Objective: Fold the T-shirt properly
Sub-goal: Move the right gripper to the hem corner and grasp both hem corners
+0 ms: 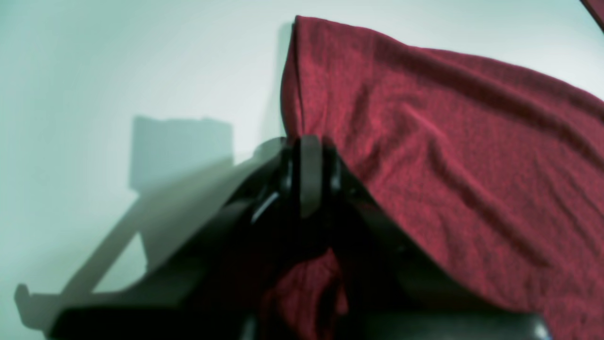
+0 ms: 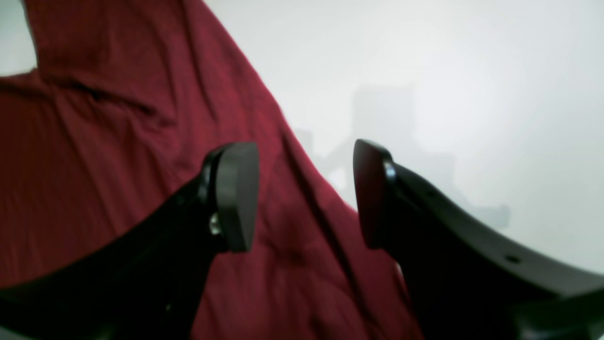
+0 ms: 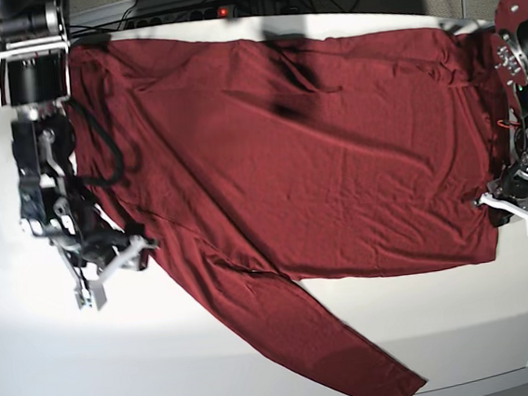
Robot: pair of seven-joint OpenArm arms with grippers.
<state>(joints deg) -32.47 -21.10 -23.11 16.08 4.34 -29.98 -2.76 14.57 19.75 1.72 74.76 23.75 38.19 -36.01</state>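
Observation:
The maroon T-shirt (image 3: 316,155) lies spread out and wrinkled across the white table (image 3: 149,359), with one long sleeve (image 3: 344,349) running toward the front edge. At the shirt's right edge, my left gripper (image 3: 500,205) is shut on the fabric. In the left wrist view the left gripper (image 1: 309,146) pinches a raised fold of the T-shirt (image 1: 448,151). My right gripper (image 3: 112,267) stands open at the shirt's left edge. In the right wrist view the right gripper (image 2: 304,193) hovers over the hem of the T-shirt (image 2: 94,156), holding nothing.
Cables and a power strip (image 3: 217,1) run along the back edge of the table. The right arm's body (image 3: 33,80) stands over the shirt's back left corner. The left arm's body (image 3: 519,33) is at the back right.

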